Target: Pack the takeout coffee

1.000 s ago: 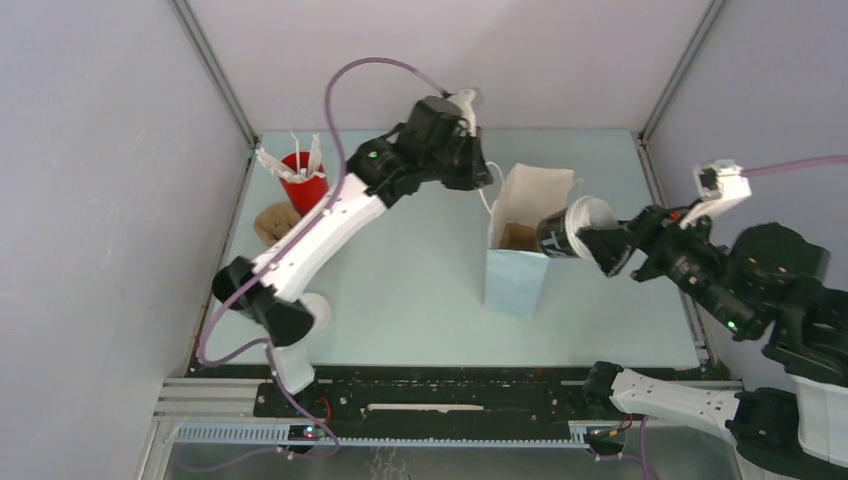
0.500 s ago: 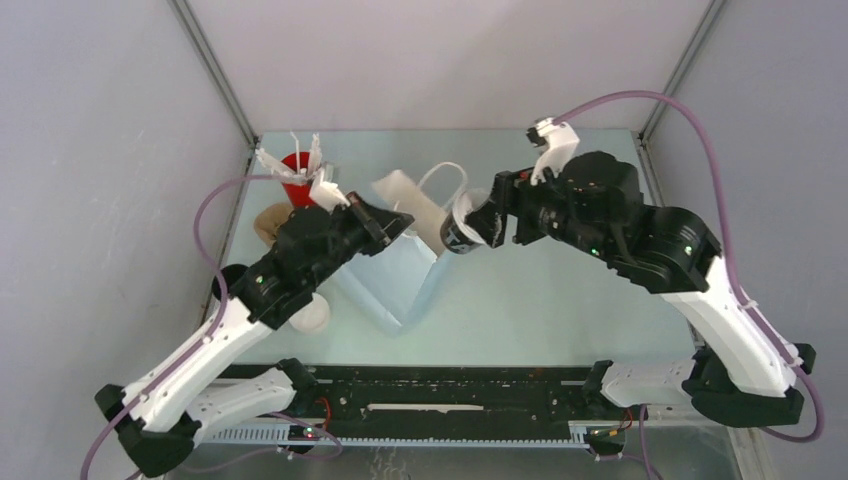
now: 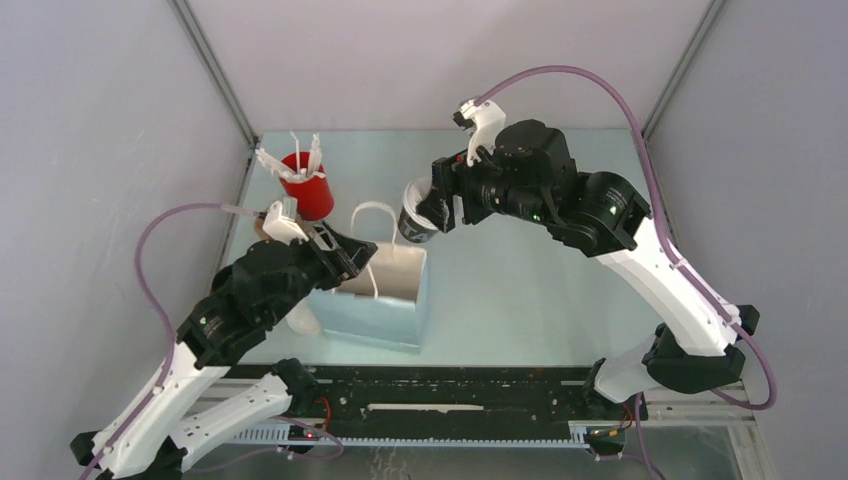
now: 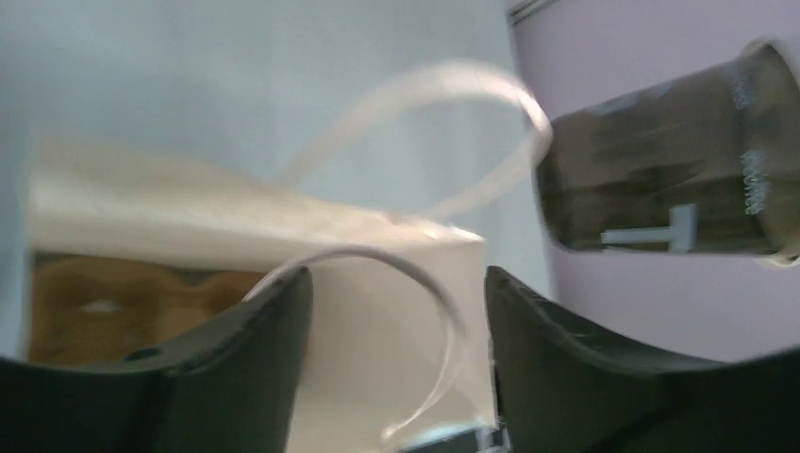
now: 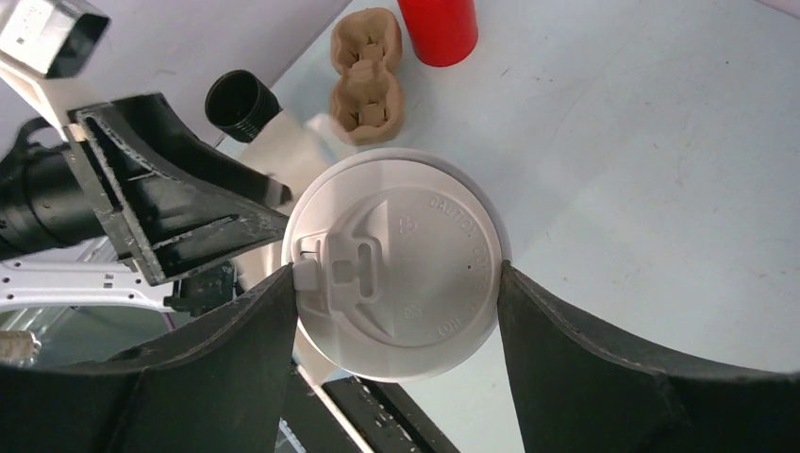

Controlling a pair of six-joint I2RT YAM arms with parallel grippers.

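Top external view has the light-blue paper bag [image 3: 370, 310] with white loop handles standing upright on the pale table [image 3: 520, 290], its mouth facing up. Half a second earlier it was slumped over while the left gripper pinched it. The left gripper [image 3: 352, 260] has since let go. In the left wrist view its dark fingers [image 4: 236, 377] stand apart, and only the bag's rim and one handle loop lie between them. The bag appears to be holding its shape by itself.

The right gripper [image 3: 432, 200] is clenched on the takeout coffee [image 3: 413, 222], a small black disposable cup with a round white plastic lid [image 5: 396, 264]. Over the last second it has carried the cup leftwards above the table, staying close to the bag. The cup now hangs in the air just beyond the bag's far rim, tilted with its base towards the opening, and it is not yet inside.

The red plastic cup of white cutlery [image 3: 308, 185] and the brown moulded-pulp tray [image 5: 366, 80] sit off to the far left.

With the bag upright and released, what probably remains is to bring the cup upright over the opening and lower it in. The handle loops arching over the mouth could catch it on the way down.
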